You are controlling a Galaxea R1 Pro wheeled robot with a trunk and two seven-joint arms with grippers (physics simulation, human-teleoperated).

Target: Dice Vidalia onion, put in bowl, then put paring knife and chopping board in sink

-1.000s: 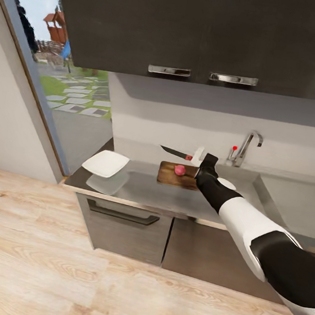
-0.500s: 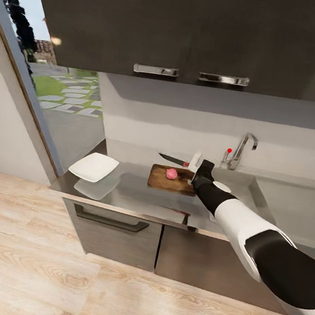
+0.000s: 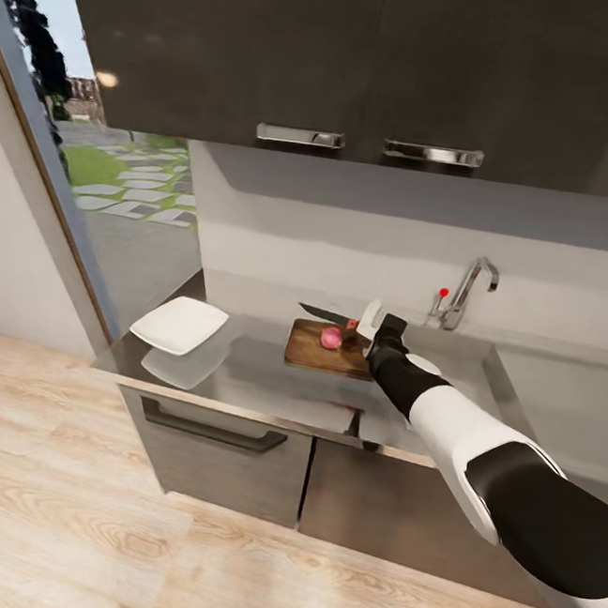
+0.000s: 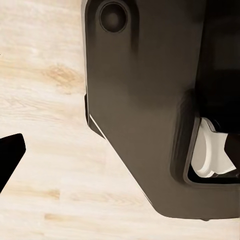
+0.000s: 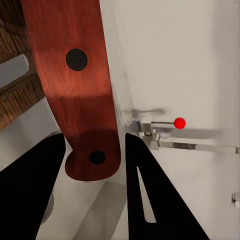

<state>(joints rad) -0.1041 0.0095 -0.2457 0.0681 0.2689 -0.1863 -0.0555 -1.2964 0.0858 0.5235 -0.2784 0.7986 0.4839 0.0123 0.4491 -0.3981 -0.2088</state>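
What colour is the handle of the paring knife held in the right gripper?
Orange-red with dark rivets; the paring knife handle shows best in the right wrist view.

Grained wooden chopping board (image 3: 327,349) lies on smooth, reflective metallic countertop (image 3: 267,380); glossy dark cabinets (image 3: 369,61).

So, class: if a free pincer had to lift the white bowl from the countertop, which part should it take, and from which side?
Grip the bowl by its thin raised rim at the front edge, coming from the floor side. The dish is shallow and wide, so only the rim fits between the fingers. That edge faces the robot and stands unobstructed.
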